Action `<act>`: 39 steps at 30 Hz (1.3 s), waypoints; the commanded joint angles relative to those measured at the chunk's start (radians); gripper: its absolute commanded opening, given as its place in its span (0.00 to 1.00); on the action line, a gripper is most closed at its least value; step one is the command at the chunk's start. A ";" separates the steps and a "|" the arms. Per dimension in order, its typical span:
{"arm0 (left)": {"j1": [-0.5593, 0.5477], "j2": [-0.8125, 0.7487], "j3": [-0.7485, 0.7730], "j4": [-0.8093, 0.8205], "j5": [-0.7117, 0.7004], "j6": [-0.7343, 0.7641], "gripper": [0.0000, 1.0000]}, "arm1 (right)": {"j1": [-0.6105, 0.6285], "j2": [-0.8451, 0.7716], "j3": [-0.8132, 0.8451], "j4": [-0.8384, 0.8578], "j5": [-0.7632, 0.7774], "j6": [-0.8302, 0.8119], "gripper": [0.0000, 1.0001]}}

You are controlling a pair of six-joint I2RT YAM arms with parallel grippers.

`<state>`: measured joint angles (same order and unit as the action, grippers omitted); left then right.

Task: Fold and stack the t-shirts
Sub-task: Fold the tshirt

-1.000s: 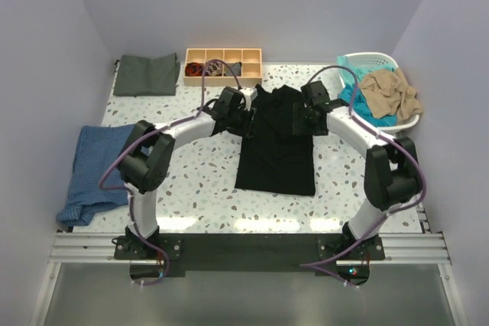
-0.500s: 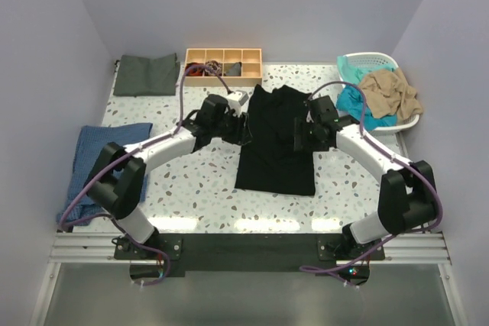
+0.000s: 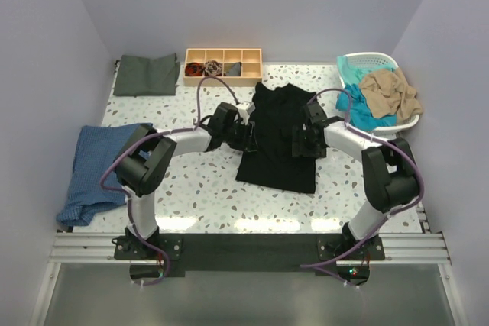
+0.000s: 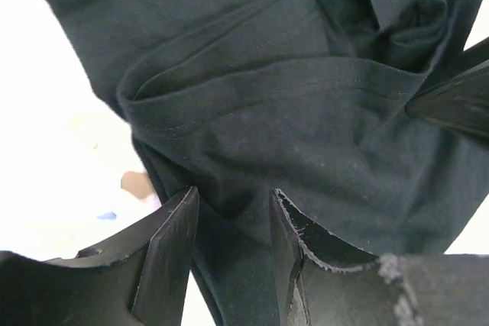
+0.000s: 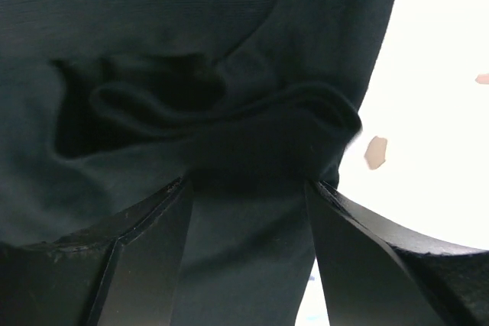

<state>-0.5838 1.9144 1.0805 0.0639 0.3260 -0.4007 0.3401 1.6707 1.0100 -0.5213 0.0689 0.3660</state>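
Both hands (left (image 3: 246, 134); right (image 3: 296, 140)) partly open

This is a lab test cell, not anyone's home. Plain lavender-grey walls (image 3: 267, 5) box in three sides of a speckled terrazzo-look table (image 3: 206, 196), and there's no furniture in sight. Two robot arms sit bolted to an aluminium rail (image 3: 244, 248) along the near edge, purple cables (image 3: 200, 93) looping off them. The laundry is laid out like props: a white plastic basket (image 3: 382, 62) of shirts at the far right, a wooden compartment tray (image 3: 223, 65) at the back, a folded grey-green shirt (image 3: 145, 74) in the far left corner, a blue cloth (image 3: 95, 169) hanging off the left edge.
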 commanded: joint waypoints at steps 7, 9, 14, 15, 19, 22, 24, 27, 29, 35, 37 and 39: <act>0.006 -0.005 -0.036 -0.033 -0.134 0.025 0.47 | -0.018 -0.032 0.010 0.021 0.157 0.019 0.68; 0.006 -0.031 -0.079 -0.036 -0.137 0.022 0.47 | -0.018 -0.049 0.021 0.009 0.161 0.007 0.69; 0.004 -0.086 -0.185 -0.024 -0.140 0.011 0.47 | -0.018 -0.081 0.030 -0.026 0.123 -0.009 0.69; 0.002 -0.106 -0.221 -0.018 -0.140 0.004 0.47 | -0.018 -0.086 0.026 -0.028 0.114 -0.009 0.70; -0.008 -0.166 -0.301 -0.006 -0.134 -0.023 0.46 | -0.016 -0.118 -0.011 -0.039 0.094 0.005 0.69; -0.022 -0.238 -0.375 -0.018 -0.153 -0.053 0.46 | -0.018 -0.175 -0.057 -0.052 0.085 0.014 0.69; -0.037 -0.299 -0.433 -0.024 -0.156 -0.082 0.46 | -0.016 -0.236 -0.096 -0.062 0.085 0.024 0.70; -0.059 -0.372 -0.494 -0.030 -0.179 -0.113 0.46 | -0.018 -0.320 -0.134 -0.098 0.078 0.036 0.71; -0.063 -0.408 -0.527 -0.047 -0.202 -0.124 0.46 | -0.018 -0.357 -0.160 -0.103 0.054 0.040 0.72; -0.091 -0.639 -0.541 -0.159 -0.275 -0.148 0.52 | -0.016 -0.446 -0.254 -0.095 -0.110 0.070 0.72; -0.097 -0.719 -0.553 -0.196 -0.286 -0.168 0.55 | -0.016 -0.472 -0.295 -0.080 -0.155 0.085 0.73; -0.099 -0.826 -0.577 -0.234 -0.275 -0.205 0.59 | -0.018 -0.476 -0.326 -0.056 -0.196 0.088 0.73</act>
<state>-0.6724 1.2484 0.5282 -0.0677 0.0872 -0.5400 0.3252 1.2255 0.7406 -0.6060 -0.0082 0.4213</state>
